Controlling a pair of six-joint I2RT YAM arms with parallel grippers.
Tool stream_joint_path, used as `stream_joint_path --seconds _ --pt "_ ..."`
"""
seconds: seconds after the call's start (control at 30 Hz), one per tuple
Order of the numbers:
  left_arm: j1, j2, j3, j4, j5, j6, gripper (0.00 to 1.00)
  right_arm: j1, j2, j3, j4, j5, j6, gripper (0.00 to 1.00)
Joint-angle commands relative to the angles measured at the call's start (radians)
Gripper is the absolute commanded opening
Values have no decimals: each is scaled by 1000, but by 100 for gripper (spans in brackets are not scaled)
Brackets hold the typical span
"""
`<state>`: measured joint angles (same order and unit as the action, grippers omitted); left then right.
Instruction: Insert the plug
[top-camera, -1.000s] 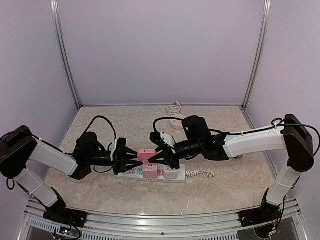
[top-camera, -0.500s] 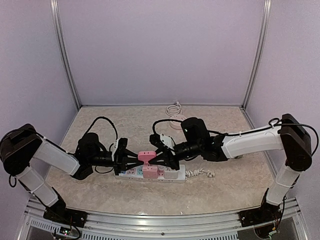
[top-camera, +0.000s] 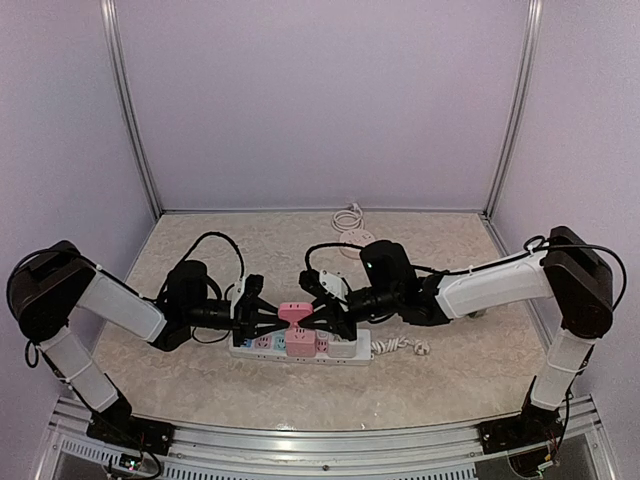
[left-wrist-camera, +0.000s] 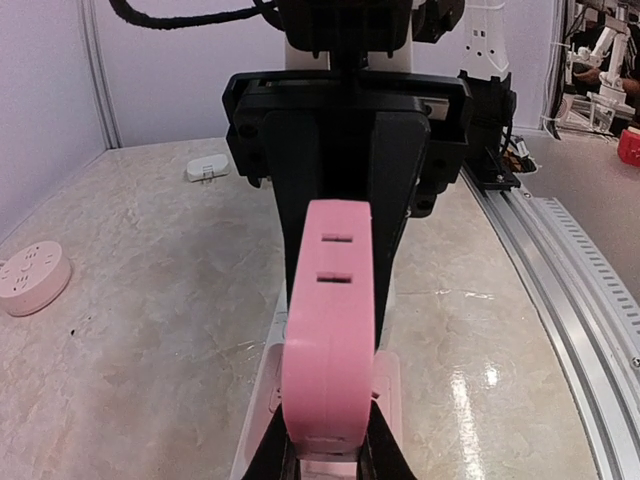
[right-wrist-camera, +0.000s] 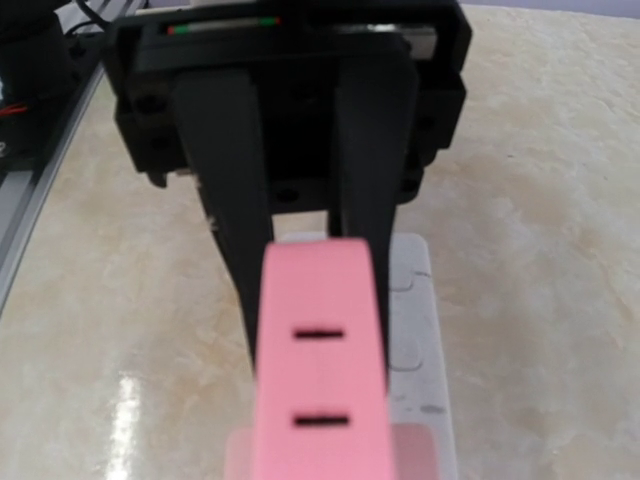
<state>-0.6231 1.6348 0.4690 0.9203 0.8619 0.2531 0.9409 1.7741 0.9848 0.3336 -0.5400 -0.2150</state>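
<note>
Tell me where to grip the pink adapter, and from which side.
Pinch the pink adapter by its long sides at one end, coming in level along the power strip. It is narrow with parallel sides; slotted top and underside stay free. The left tool and right tool hold it so.

Pale lilac walls (top-camera: 320, 100) with aluminium corner posts (top-camera: 128, 110) enclose a beige marble-patterned tabletop (top-camera: 450, 385).

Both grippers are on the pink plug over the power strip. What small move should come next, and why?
The left gripper and right gripper clamp the pink plug from opposite sides, upright over the white power strip; whether it is seated cannot be told. So probably lower both together, straight down, pressing it into the strip.
</note>
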Motion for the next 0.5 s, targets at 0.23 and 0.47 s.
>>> stream_joint_path --seconds 0.23,0.47 --pt "-6 20 44 10 -7 29 0 3 30 7 14 -1 93 0" --pt "-12 30 56 -1 -11 42 0 4 43 2 8 4 95 0"
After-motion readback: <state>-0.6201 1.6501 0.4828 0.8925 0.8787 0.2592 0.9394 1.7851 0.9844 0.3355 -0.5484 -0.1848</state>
